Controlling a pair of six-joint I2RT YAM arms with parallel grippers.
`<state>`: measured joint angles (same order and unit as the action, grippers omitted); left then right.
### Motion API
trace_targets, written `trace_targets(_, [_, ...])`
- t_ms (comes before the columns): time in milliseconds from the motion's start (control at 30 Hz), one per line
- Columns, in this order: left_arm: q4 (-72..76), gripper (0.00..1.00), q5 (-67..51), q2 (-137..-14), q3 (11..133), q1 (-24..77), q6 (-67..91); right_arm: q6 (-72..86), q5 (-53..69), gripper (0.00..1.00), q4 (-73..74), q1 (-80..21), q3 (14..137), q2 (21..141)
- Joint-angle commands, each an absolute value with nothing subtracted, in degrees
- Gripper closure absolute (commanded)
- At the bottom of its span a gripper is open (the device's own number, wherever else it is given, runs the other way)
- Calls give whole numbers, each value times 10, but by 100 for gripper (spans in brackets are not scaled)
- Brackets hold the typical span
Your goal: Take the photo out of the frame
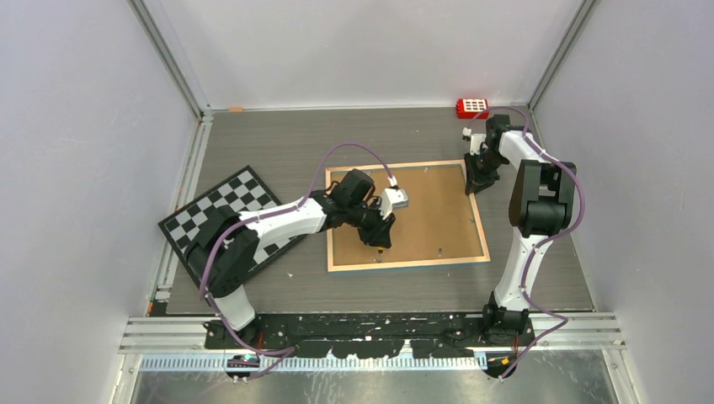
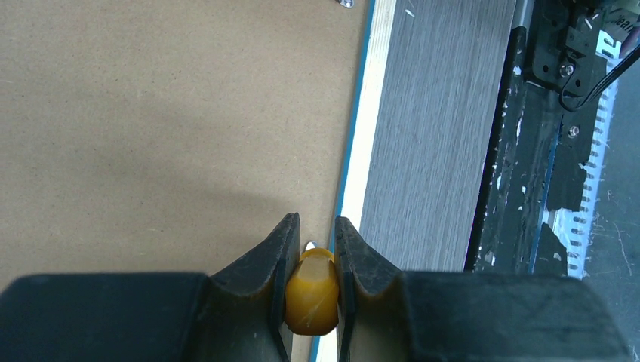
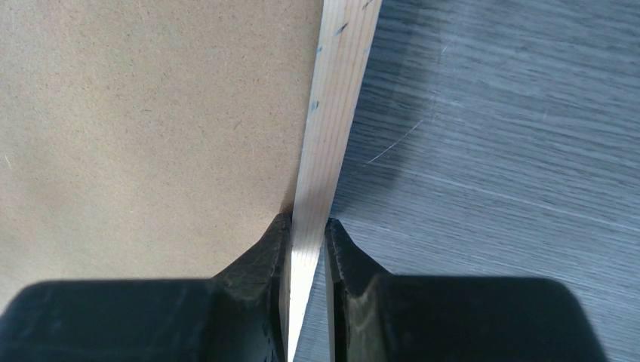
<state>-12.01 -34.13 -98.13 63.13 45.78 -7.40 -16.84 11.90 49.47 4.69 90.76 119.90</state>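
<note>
Though the frame (image 1: 429, 220) lies face-down on the surface (image 1: 278, 143), backing apparently unopened, the photo is out of sight, presumably inside; the right gripper (image 3: 306, 222) pinches the wooden rim; the left gripper (image 2: 317, 226) clasps an amber nub (image 2: 311, 290) over the rim; nearly everything remains.

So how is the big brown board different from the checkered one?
The frame is plain brown on its back with a light wood edge; the chequered board has black and white squares. The frame looks bigger than the chequered board. The frame sits square to the table; the chequered board is turned at an angle. Both are flat rectangles lying on the table.
</note>
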Motion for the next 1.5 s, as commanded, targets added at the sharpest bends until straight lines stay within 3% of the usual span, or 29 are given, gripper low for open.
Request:
trace_targets(0, [-60, 100, -259, -984, 661, 441, -100, -183, 154, 99, 505, 35, 891, 1217])
trace_targets(667, [-68, 100, -250, -978, 690, 410, -81, -190, 153, 98, 510, 35, 895, 1210])
trace_targets(733, [-79, 100, -271, -970, 702, 406, -69, -187, 149, 88, 513, 35, 901, 1201])
trace_targets(900, [-112, 100, -287, -949, 745, 390, 2, -179, 152, 44, 526, 44, 934, 1140])
trace_targets(1000, [-132, 100, -309, -953, 789, 366, 86, -184, 189, 31, 529, 50, 955, 1090])
trace_targets(1267, [-136, 100, -353, -959, 856, 310, 263, -136, 448, 27, 480, 28, 923, 966])
trace_targets(1467, [-63, 100, -410, -966, 852, 277, 385, -28, 475, 28, 330, -100, 852, 890])
